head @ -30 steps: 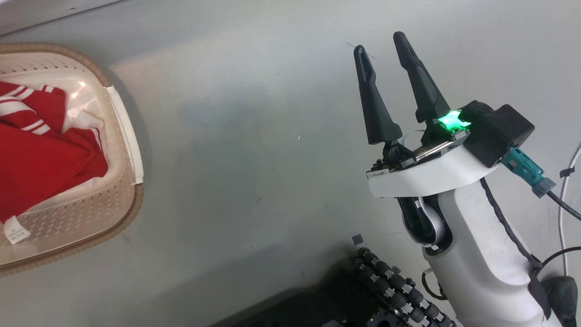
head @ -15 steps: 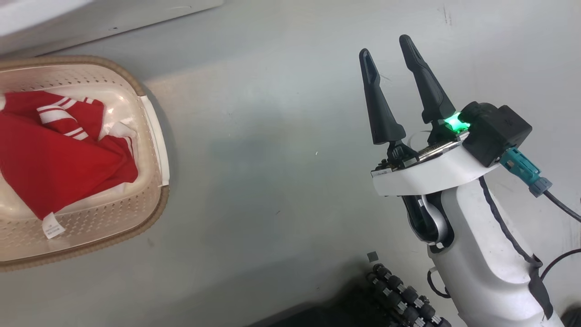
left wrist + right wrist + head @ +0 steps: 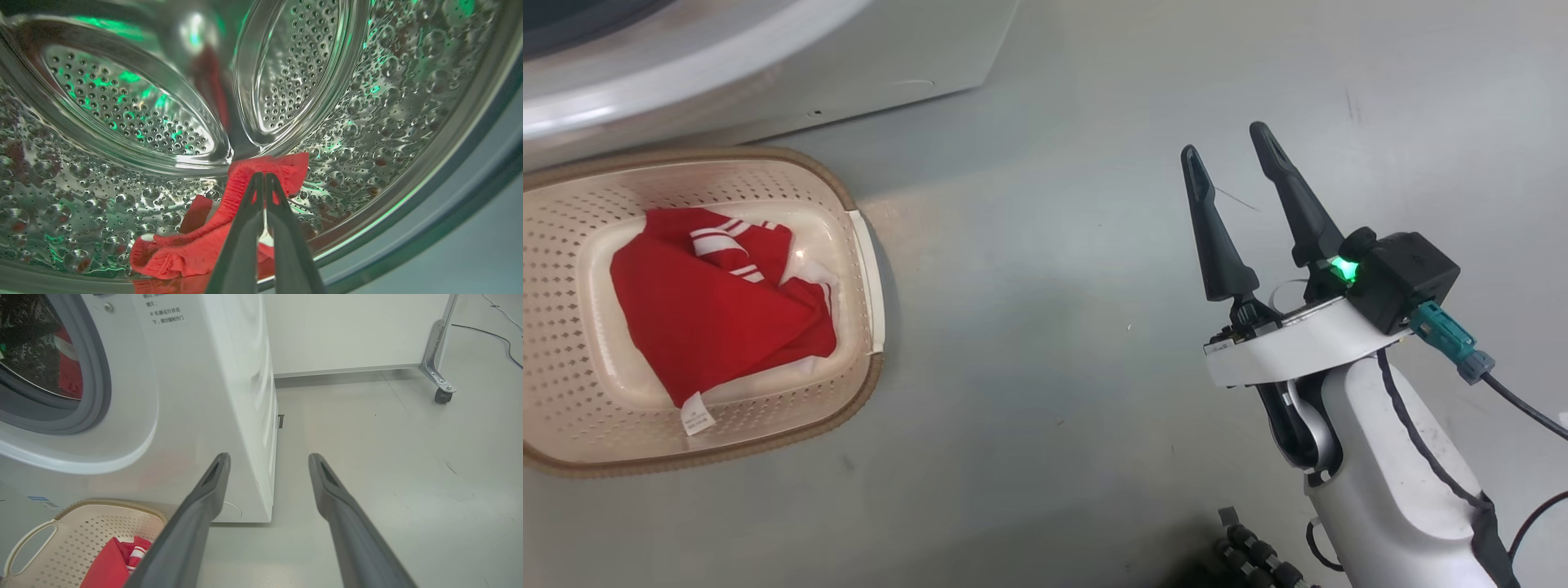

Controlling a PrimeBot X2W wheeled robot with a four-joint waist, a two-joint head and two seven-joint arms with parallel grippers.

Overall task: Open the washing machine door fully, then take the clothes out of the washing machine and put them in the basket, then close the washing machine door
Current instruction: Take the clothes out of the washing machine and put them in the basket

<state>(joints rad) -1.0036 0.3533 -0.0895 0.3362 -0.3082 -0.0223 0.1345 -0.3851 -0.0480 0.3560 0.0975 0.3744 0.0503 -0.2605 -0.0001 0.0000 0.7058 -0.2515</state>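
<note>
Inside the steel drum (image 3: 122, 106) my left gripper (image 3: 261, 177) is shut, its tips pinching a raised fold of a red piece of the clothes (image 3: 196, 249) that lies on the drum floor. Another red striped garment (image 3: 719, 318) with a white label lies in the cream basket (image 3: 866, 384) on the floor, just before the white washing machine (image 3: 768, 73). My right gripper (image 3: 1224, 140) hangs open over bare floor, well right of the basket. The right wrist view has the right gripper (image 3: 267, 461), the machine (image 3: 196, 375), its grey mouth ring (image 3: 96, 375) and the basket (image 3: 81, 535). The washing machine door is out of view.
A castered metal frame leg (image 3: 439, 375) and a cable (image 3: 490, 335) are at the far right by a white wall panel. My dark base (image 3: 1258, 563) sits at the head view's bottom edge. Open grey floor lies between basket and right arm.
The head camera has shifted: the basket now sits further right and lower, and the washing machine's front has come into view. The right gripper stays open.
</note>
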